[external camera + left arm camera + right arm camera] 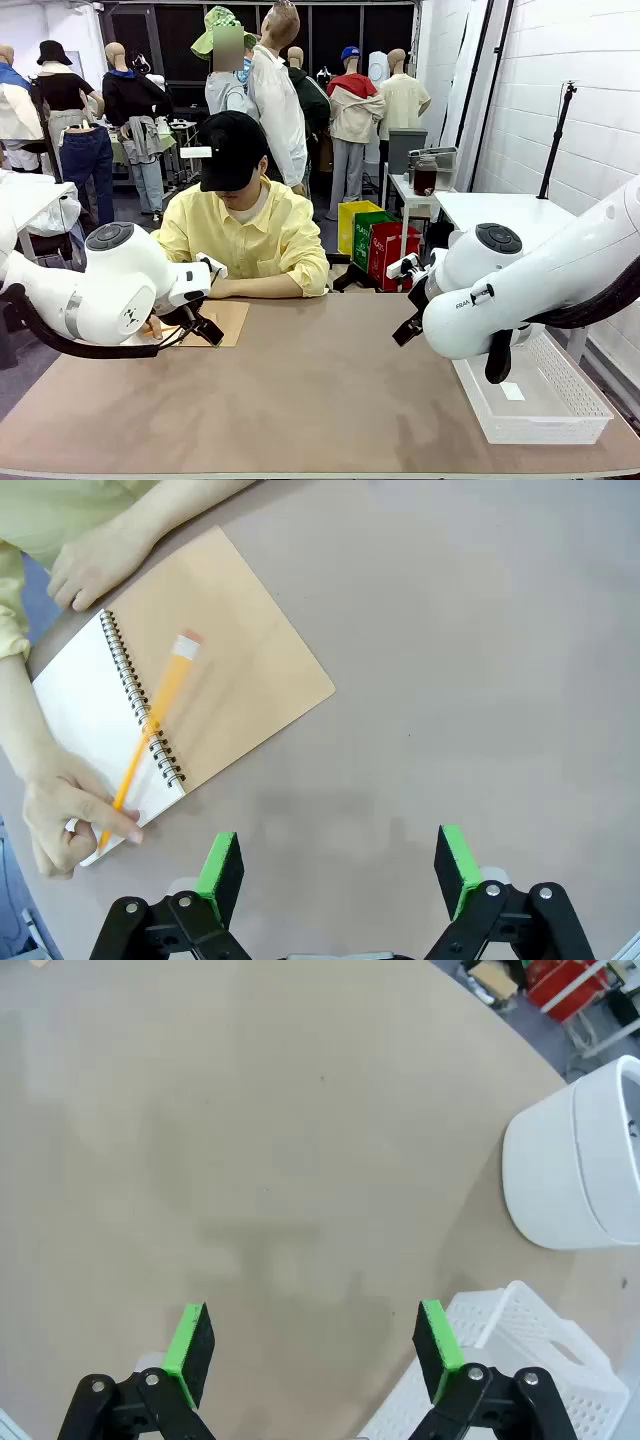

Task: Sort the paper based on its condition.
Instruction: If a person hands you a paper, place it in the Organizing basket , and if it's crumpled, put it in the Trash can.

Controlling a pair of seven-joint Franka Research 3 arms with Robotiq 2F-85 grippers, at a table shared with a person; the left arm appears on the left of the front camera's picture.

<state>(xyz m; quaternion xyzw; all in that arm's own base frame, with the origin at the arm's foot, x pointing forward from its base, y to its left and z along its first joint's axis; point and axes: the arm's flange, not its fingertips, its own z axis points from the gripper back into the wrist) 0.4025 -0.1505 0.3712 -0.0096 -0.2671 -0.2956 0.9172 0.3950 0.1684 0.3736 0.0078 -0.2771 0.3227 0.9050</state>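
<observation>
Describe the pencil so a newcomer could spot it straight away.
Start at the brown table and go to its far side, where the person sits. Before them lies an open spiral notebook; the pencil slants across its wire binding, gripped by the person's hand at the white page's edge. It is the only thin orange stick there, with a pale eraser on its free end.

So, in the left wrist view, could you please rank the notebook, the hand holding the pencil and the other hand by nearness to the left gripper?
From the left gripper:
1. Notebook, ahead, upper left.
2. Hand holding the pencil, left edge.
3. Other hand, top left corner.
</observation>
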